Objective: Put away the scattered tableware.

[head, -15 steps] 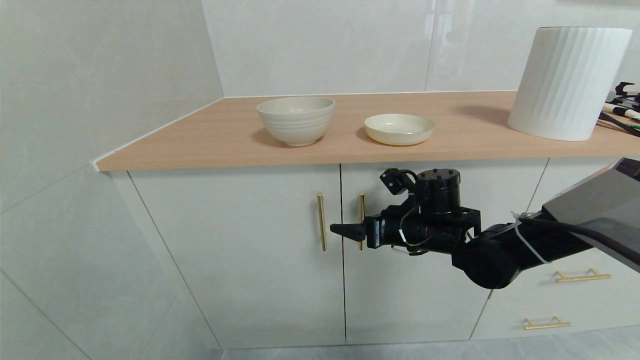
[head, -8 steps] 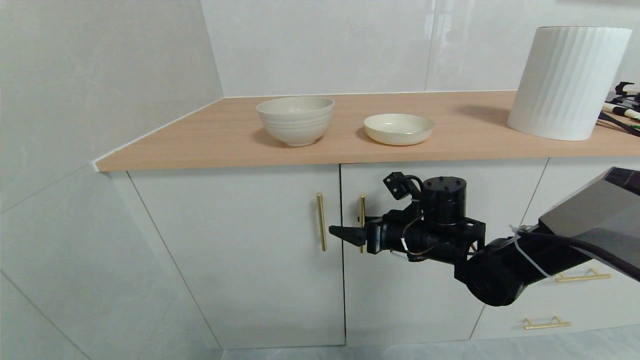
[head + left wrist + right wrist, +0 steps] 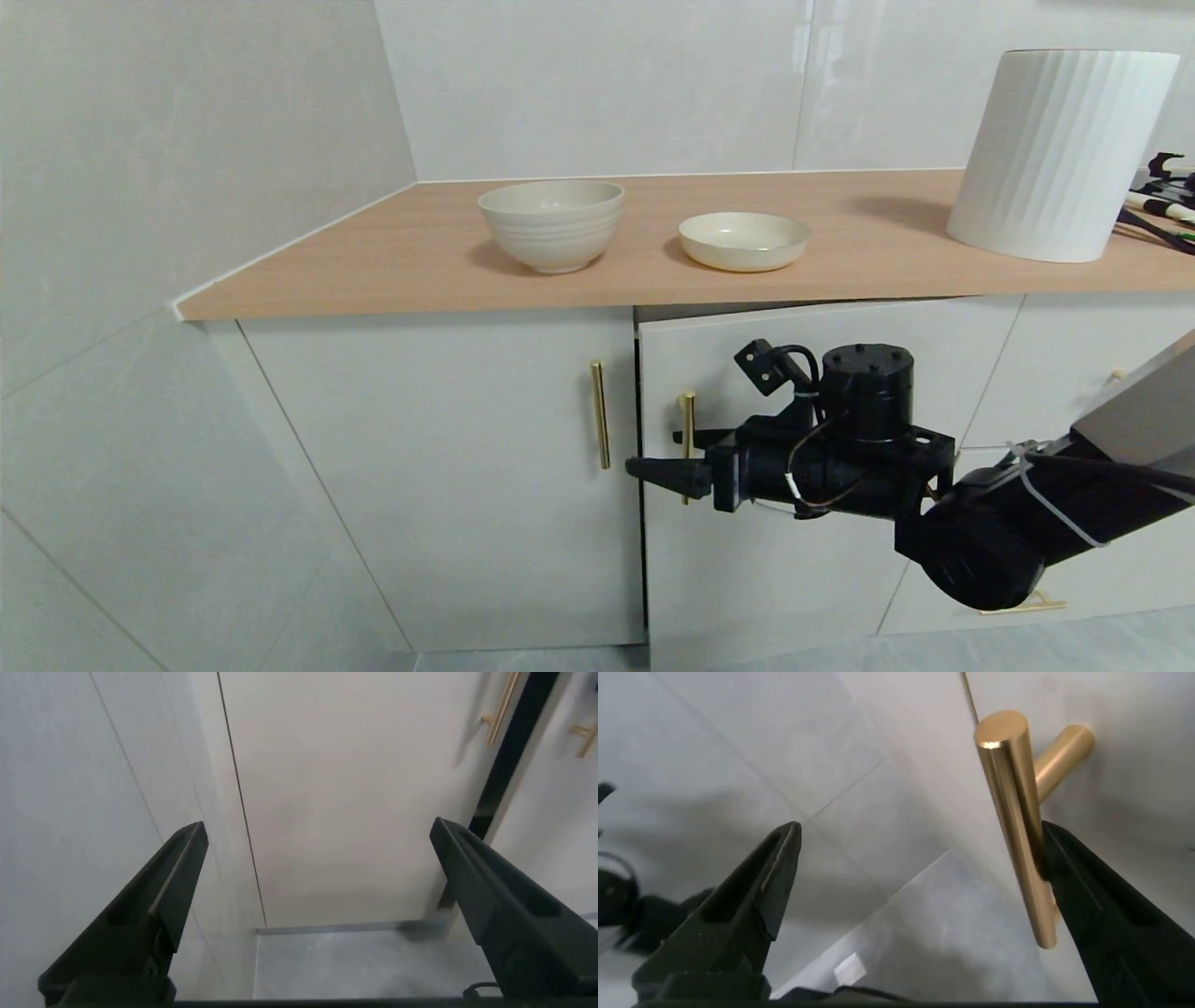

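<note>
The bowl (image 3: pixel 553 222) and the shallow dish (image 3: pixel 744 240) sit a little apart on the worktop (image 3: pixel 392 266), both well above the right pincer (image 3: pixel 658 469). That pincer is low in front of the cabinet, spread wide, with one finger against the gold handle (image 3: pixel 687 425) of the right-hand door (image 3: pixel 747 569), which stands slightly ajar. The left pincer (image 3: pixel 318 845), also wide open, faces the foot of the left door (image 3: pixel 355 812) near the floor (image 3: pixel 355 961)
</note>
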